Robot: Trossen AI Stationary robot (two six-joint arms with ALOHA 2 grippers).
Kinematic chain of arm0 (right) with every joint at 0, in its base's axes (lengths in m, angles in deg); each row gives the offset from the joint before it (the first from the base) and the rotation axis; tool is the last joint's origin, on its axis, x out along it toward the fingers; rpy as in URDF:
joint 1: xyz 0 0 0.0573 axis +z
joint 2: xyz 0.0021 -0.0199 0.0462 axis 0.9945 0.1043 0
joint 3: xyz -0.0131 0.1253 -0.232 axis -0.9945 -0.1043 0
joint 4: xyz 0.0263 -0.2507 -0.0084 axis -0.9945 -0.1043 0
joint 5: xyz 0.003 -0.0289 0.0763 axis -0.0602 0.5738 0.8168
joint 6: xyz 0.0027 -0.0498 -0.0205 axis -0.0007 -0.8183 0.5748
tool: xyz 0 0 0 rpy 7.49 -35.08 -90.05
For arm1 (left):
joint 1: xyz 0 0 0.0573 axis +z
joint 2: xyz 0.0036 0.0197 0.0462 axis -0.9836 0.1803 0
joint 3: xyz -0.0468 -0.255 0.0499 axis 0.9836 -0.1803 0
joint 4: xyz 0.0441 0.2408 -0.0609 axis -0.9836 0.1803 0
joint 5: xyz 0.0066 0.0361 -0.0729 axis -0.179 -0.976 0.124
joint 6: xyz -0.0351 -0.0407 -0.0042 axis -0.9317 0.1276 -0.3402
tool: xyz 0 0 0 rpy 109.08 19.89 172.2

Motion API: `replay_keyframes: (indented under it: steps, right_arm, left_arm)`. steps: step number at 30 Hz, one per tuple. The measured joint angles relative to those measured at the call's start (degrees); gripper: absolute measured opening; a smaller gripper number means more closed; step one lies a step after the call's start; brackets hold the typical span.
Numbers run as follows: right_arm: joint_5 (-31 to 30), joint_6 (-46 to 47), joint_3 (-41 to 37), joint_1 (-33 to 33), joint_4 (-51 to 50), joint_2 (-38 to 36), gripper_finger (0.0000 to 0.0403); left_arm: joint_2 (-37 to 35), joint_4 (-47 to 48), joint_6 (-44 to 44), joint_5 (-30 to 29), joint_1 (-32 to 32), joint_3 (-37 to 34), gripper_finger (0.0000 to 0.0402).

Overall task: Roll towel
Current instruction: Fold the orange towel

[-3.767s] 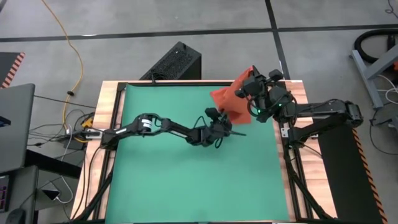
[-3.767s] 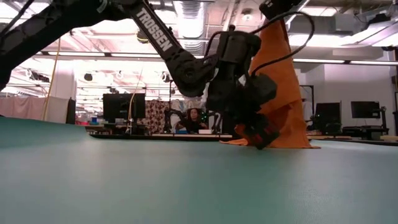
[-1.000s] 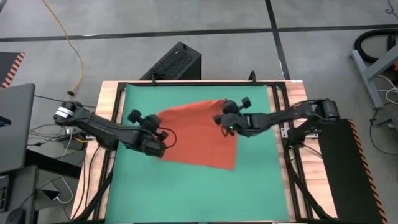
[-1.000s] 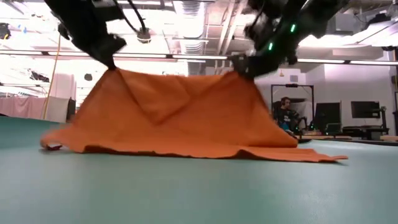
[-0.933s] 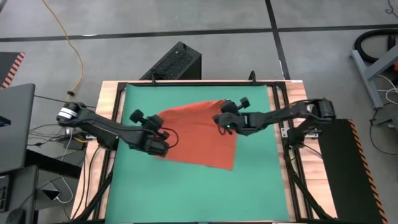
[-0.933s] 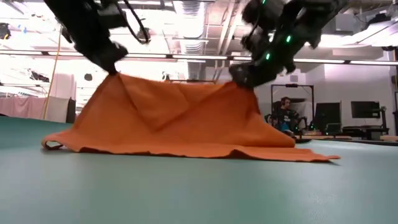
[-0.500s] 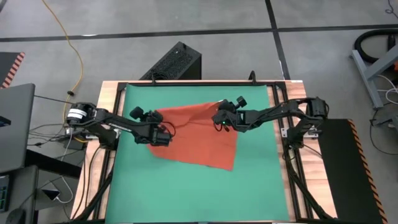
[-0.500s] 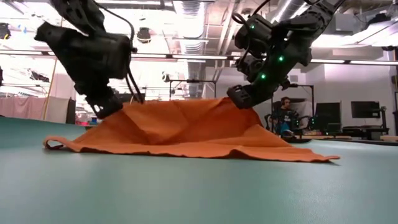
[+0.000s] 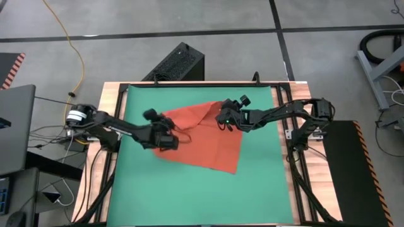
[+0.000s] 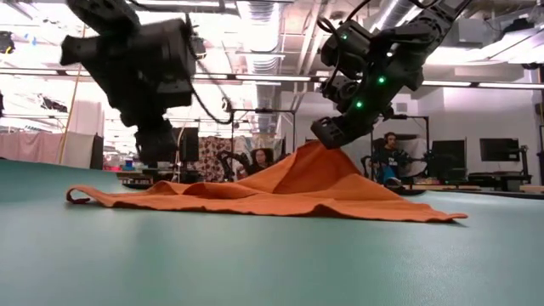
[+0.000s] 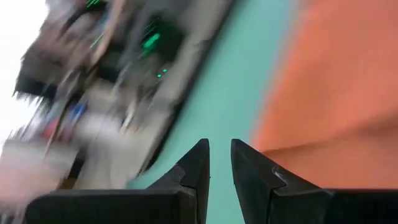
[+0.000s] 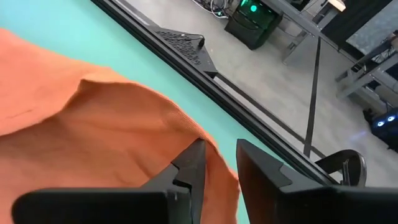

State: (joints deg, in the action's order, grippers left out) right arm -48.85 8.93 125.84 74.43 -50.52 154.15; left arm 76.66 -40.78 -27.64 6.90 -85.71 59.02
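Note:
The orange-red towel [image 9: 208, 135] lies spread on the green mat [image 9: 145, 195], mostly flat, with its far right corner lifted into a peak [image 10: 313, 151]. My right gripper [image 9: 222, 118] is part open at that lifted corner, a little above the mat [image 10: 327, 136]; the right wrist view shows the towel's edge [image 12: 93, 137] running in between its fingers. My left gripper [image 9: 169, 141] hovers just above the towel's left part [image 10: 161, 155]. Its fingers [image 11: 199, 162] stand close together with only mat between them, and the towel [image 11: 336, 81] lies beside them.
A black box [image 9: 180, 63] stands on the floor past the table's far edge. A wooden frame [image 9: 113, 101] borders the mat. A laptop [image 9: 12, 126] and cables lie to the left. People sit in the room behind [image 10: 259, 161].
The towel's left side has dropped from my left gripper and now lies flat. The left gripper has shifted left. The right gripper still holds its corner up but much lower than before.

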Motion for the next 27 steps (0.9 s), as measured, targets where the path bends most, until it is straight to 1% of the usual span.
replay_keyframes:
  steps: [2,4,7,9,12,14,16,18,21,24,27]
  right_arm:
    - [0.01,-0.91,0.00,-0.17,-0.04,0.00,0.0113]
    - [-0.03,-1.50,0.00,-0.35,0.05,0.00,0.0113]
    - [-0.01,-1.63,0.00,-0.52,0.01,0.00,0.0113]
    - [-0.01,-1.63,0.00,-0.70,0.04,0.00,0.0113]
    - [-0.01,-1.63,0.00,-0.70,-0.01,0.00,0.0113]
    - [-0.01,-1.63,0.00,-0.70,0.02,0.00,0.0113]
    - [-0.01,-1.63,0.00,-0.70,0.01,0.00,0.0113]
    - [-0.01,-1.62,0.00,-0.70,0.00,0.00,0.0113]
    - [-0.01,-1.61,0.00,-0.70,-0.01,-0.01,0.0113]
    - [-0.01,-1.61,0.00,-0.70,0.01,-0.02,0.0113]
    - [-0.03,-2.30,0.00,-0.70,-0.03,-0.02,0.0113]
  left_arm:
    - [-0.35,-7.90,10.01,4.98,-2.61,0.00,0.0057]
    - [-0.36,-15.37,17.30,9.76,-3.56,0.06,0.0057]
    - [-0.36,-22.37,25.58,14.93,-2.68,0.07,0.0057]
    - [-0.36,-24.70,29.74,18.29,-1.25,0.07,0.0057]
    - [-0.36,-23.24,33.19,26.03,1.39,0.07,0.0057]
    - [-0.33,-20.60,34.51,29.18,3.52,0.07,0.0057]
    - [-0.24,-18.68,35.16,29.32,5.74,0.07,0.0057]
    - [-0.23,-18.78,35.69,29.44,7.94,0.04,0.0057]
    - [-0.23,-19.30,38.15,32.82,10.11,0.04,0.0057]
    - [0.87,-18.74,39.08,36.15,10.70,0.04,0.0057]
    - [1.49,-18.85,40.61,35.74,9.88,0.04,0.0057]
